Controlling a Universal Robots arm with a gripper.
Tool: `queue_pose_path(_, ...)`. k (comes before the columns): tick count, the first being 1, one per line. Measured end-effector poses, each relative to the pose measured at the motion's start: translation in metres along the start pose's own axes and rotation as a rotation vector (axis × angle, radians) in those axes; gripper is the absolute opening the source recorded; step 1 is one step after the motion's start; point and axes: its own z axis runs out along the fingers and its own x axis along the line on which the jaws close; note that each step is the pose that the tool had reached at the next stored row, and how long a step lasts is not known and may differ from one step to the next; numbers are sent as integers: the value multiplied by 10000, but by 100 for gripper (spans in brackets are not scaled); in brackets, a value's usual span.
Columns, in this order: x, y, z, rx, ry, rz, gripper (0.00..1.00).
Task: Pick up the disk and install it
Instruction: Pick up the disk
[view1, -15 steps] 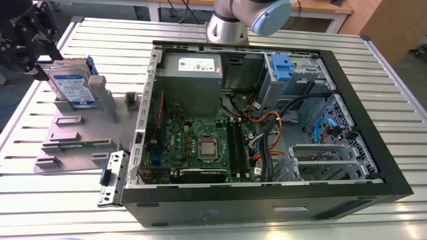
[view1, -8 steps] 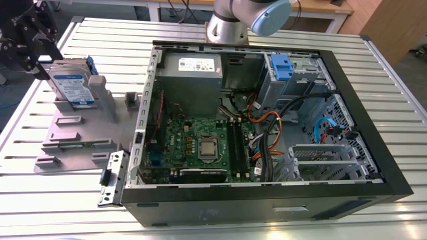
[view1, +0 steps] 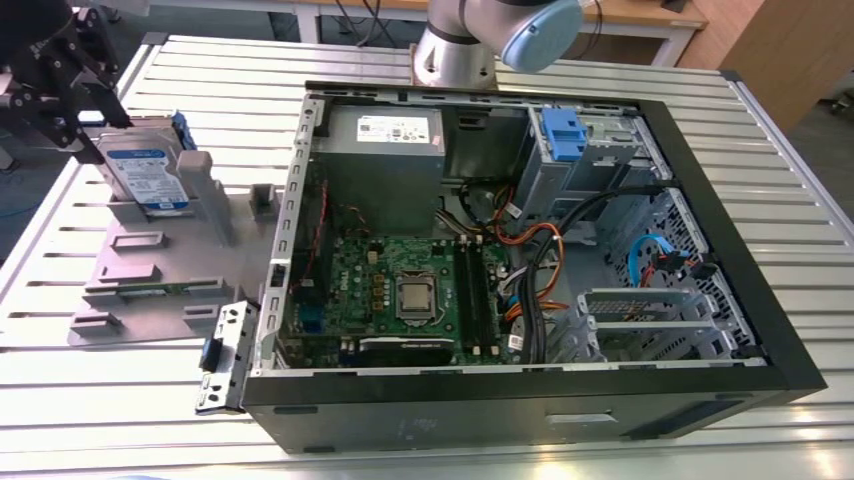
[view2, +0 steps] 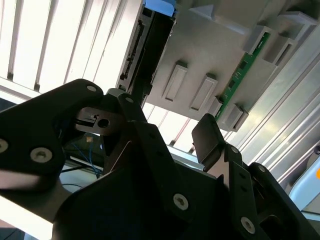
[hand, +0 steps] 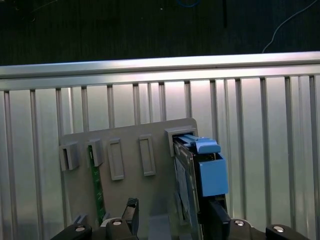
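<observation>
The disk (view1: 143, 170) stands on edge in a slot of a grey holder plate (view1: 160, 270) at the exterior view's left, its white-and-blue label facing out and its blue carrier frame along the back. My black gripper (view1: 80, 130) hangs over the disk's far end. In the first wrist view the disk (hand: 186, 175) and its blue carrier rise between the fingers of my gripper (hand: 174, 219), which is open; one finger stands close by the carrier, the other stands apart. In the second wrist view the disk (view2: 147, 45) shows edge-on beyond the open gripper (view2: 167, 117).
An open computer case (view1: 747, 230) lies on the slatted metal table (view1: 427, 450), with a blue-fronted drive bay (view1: 561, 135) at its far corner. The arm's base (view1: 461, 50) stands behind the case. A green memory stick (hand: 97, 190) sits in another holder slot.
</observation>
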Motion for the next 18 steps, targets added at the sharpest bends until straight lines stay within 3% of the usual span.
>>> queue_pose_path(18, -50, 4, 17, 0, 0, 0, 65)
